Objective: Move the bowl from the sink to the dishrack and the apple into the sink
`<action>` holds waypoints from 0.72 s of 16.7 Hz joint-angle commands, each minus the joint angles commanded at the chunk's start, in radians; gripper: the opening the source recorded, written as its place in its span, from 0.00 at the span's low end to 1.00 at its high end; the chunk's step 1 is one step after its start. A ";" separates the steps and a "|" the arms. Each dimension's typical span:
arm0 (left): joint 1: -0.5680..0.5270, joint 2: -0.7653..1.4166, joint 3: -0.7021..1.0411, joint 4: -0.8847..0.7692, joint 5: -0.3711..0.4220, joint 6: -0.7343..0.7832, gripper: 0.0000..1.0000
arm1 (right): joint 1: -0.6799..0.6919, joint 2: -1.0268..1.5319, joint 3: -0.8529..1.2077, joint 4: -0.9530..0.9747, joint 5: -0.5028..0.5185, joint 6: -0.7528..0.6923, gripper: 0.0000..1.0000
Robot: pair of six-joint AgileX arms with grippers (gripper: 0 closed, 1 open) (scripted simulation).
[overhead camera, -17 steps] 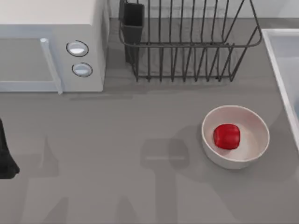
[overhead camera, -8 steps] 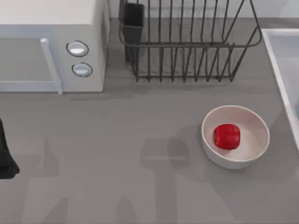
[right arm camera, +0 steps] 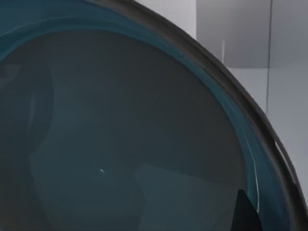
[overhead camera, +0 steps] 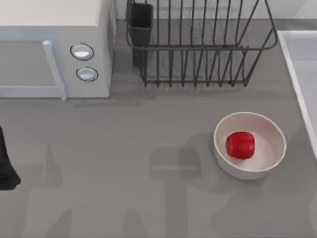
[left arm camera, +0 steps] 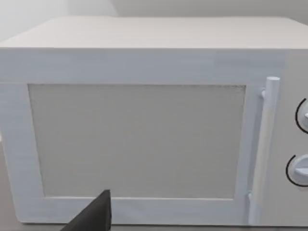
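The red apple [overhead camera: 240, 145] lies inside a plain off-white bowl [overhead camera: 270, 131] on the grey counter, right of centre. The dark wire dishrack [overhead camera: 198, 44] stands at the back with its black utensil cup [overhead camera: 141, 22] at its left corner. The pale sink [overhead camera: 297, 59] shows only its rim at the right edge. The blue bowl [right arm camera: 120, 134] is very close in the right wrist view, its inside facing the camera, with a dark fingertip [right arm camera: 245, 216] of my right gripper against its rim. My left arm [overhead camera: 5, 168] is parked at the left edge.
A white microwave [overhead camera: 49, 44] with a bar handle and two knobs takes up the back left, and its door [left arm camera: 139, 139] faces the left wrist camera. Open counter lies between the microwave and the off-white bowl.
A faint bluish sliver at the top view's right edge, over the sink, is gone. The apple, off-white bowl and left arm have not moved.
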 joint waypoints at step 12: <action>0.000 0.000 0.000 0.000 0.000 0.000 1.00 | -0.286 -0.879 -0.446 -0.477 -0.026 -0.335 0.00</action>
